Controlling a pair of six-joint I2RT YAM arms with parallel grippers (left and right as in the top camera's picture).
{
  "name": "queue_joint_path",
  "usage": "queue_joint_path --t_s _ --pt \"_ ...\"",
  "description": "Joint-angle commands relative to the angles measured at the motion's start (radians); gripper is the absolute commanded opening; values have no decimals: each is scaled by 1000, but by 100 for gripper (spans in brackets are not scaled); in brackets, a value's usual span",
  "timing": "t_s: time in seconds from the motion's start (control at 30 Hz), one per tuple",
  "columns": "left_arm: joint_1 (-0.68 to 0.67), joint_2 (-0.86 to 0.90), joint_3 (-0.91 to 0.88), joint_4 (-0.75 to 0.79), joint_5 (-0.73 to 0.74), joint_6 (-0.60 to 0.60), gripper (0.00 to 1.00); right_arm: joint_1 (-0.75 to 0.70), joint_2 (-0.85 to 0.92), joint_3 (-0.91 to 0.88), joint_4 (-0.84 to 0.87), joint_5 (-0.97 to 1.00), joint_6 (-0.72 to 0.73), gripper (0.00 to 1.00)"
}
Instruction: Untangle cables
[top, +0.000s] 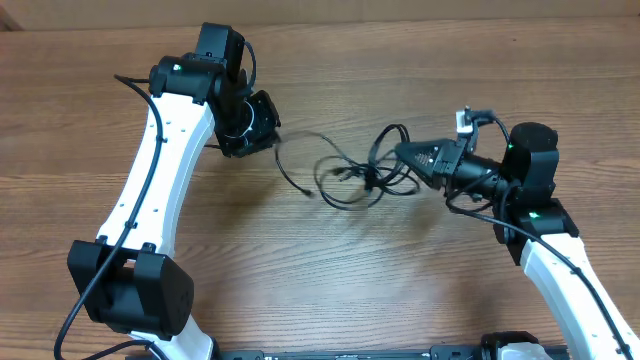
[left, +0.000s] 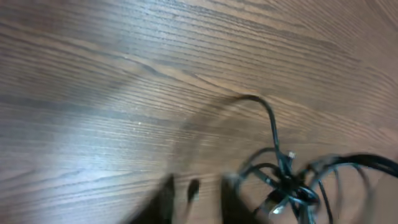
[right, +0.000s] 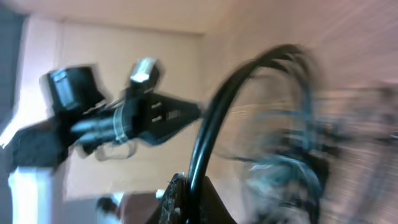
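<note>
The cables (top: 358, 176) hang from my right gripper as a tangle of thin black loops above the middle of the wooden table. One loose strand (top: 292, 172) runs from the tangle toward my left gripper (top: 262, 128). In the blurred left wrist view the left gripper (left: 198, 200) has its fingers apart, with a small dark cable tip (left: 193, 188) between them and the tangle (left: 287, 182) to the right. My right gripper (top: 408, 154) is at the tangle's right edge. In the right wrist view the right gripper (right: 190, 200) is shut on a black cable (right: 231, 99) that arches up from its fingers.
The left arm (top: 165, 150) reaches over the table's left side and the right arm (top: 535, 215) over the lower right. The left arm's gripper also shows in the right wrist view (right: 134, 118). Bare wood lies below the tangle.
</note>
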Motion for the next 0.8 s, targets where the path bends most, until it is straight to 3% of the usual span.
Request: queue_joint_path --t_s 0.0,0.03,0.13,0.33,0.4,0.53,0.63,0.7,0.77 --pt "5 -14 21 -2 15 55 79 28 -3 11 180 -151 119 4" --pt "5 -14 21 -3 19 58 88 33 -3 11 234 -162 160 4" --pt "5 -14 21 10 97 150 91 44 -3 11 339 -148 272 4" --pt "4 -14 21 37 429 416 95 58 9 11 264 -89 265 4" --pt "4 -14 21 47 437 402 95 82 15 11 275 -94 270 4" --pt "4 -14 21 66 401 231 93 146 15 11 354 -90 330 4" --pt "1 -14 21 76 413 147 86 182 15 11 472 -86 396 4" --pt "-5 -14 21 80 439 171 73 195 15 11 515 -66 423 4" --pt "-13 -14 21 79 458 262 69 200 15 11 510 -43 442 4"
